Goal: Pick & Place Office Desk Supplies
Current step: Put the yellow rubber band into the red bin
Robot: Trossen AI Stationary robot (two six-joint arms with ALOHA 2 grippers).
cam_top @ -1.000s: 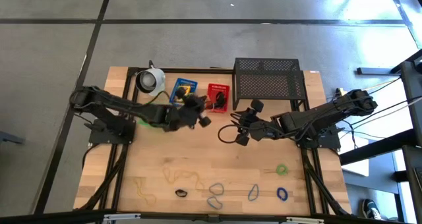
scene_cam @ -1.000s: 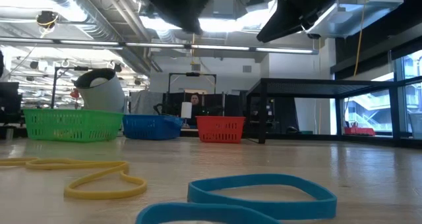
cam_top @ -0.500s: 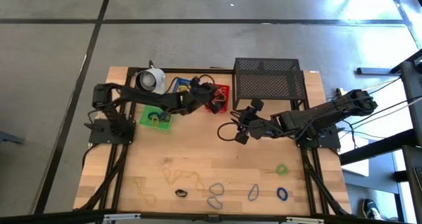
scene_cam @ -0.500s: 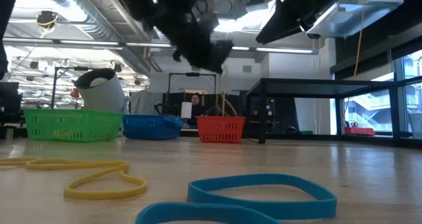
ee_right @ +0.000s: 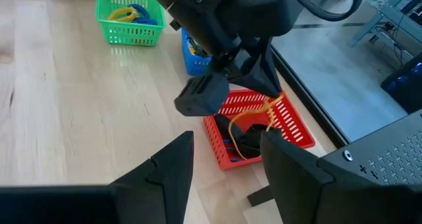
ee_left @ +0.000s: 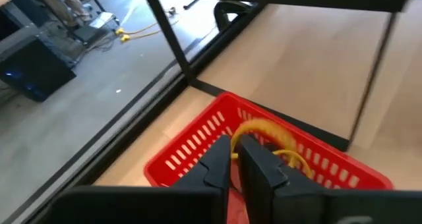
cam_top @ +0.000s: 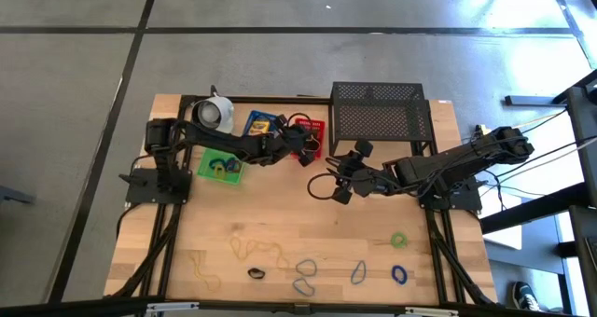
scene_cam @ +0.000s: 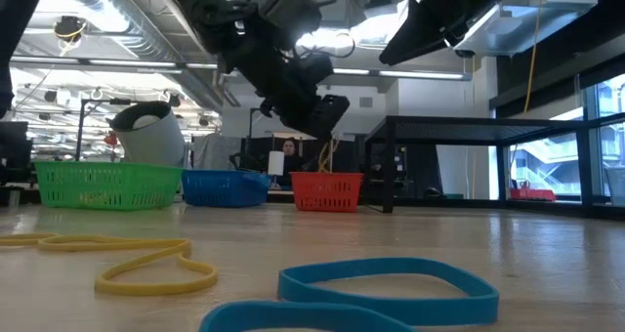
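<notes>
I've got the left gripper [cam_top: 304,153] over the red basket [cam_top: 309,129] at the back of the table [cam_top: 308,228], fingers [ee_left: 262,170] nearly together, pinching a yellow rubber band [ee_left: 267,135] that dangles into the basket. Red basket also has dark stuff inside, can't tell what from the right wrist view. Blue basket [cam_top: 260,124] next to it holds yellowish items. Green basket [cam_top: 220,167] has blue + yellow bands in it. White cup-like thing [cam_top: 214,113] sits behind the green one, black mesh rack [cam_top: 381,110] to the right of red. Right gripper [cam_top: 340,179] hovers mid-table, fingers [ee_right: 290,168] partly open, nothing in them. Loose bands along the front edge: yellow loop [scene_cam: 137,259], blue loop [scene_cam: 371,285], green one [cam_top: 399,239] on the right side, well apart from the baskets
</notes>
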